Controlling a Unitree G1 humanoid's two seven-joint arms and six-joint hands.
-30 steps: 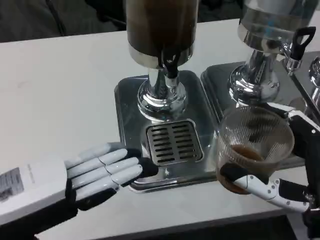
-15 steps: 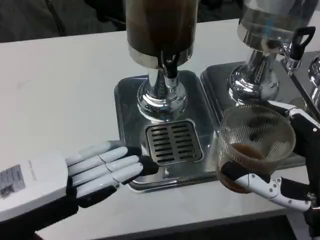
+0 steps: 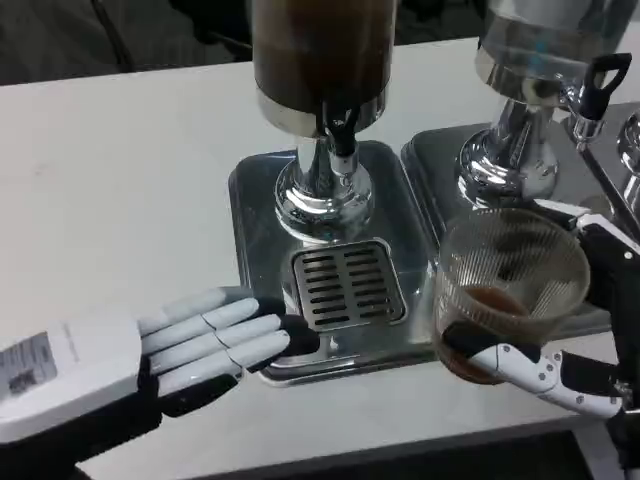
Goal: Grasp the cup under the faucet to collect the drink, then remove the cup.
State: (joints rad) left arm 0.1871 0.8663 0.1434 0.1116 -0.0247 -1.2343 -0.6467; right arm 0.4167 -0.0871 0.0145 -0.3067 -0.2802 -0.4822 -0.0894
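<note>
**Cup held off to the right of the drip tray, with some drink inside**

At this moment you had the cup (image 3: 510, 285) in the right hand (image 3: 560, 350). The cup was a clear ribbed glass, and a small amount of brown drink lay in its bottom. It was not under the faucet (image 3: 343, 140); it was held to the right of the grille (image 3: 347, 285), over the right edge of the drip tray (image 3: 255, 200) and in front of the second dispenser (image 3: 535, 90). The fingers (image 3: 505, 362) of the right hand were wrapped around the lower part of the cup from the near side, and another part of the hand was against its far right side, so the hand was closed on the cup. The cup's bottom was lifted well clear of the tray.

Your left hand (image 3: 195, 345) was held in the air at the front left corner of the drip tray, palm down, holding nothing. Its fingers were stretched out and lay close side by side, pointing to the right, and their dark tips reached the tray's edge just beside the grille.

The first dispenser (image 3: 320, 60), filled with dark liquid, stood at the back of the tray on its shiny foot, with the faucet pointing down above the grille. All of this was on the white table (image 3: 120, 180).
</note>
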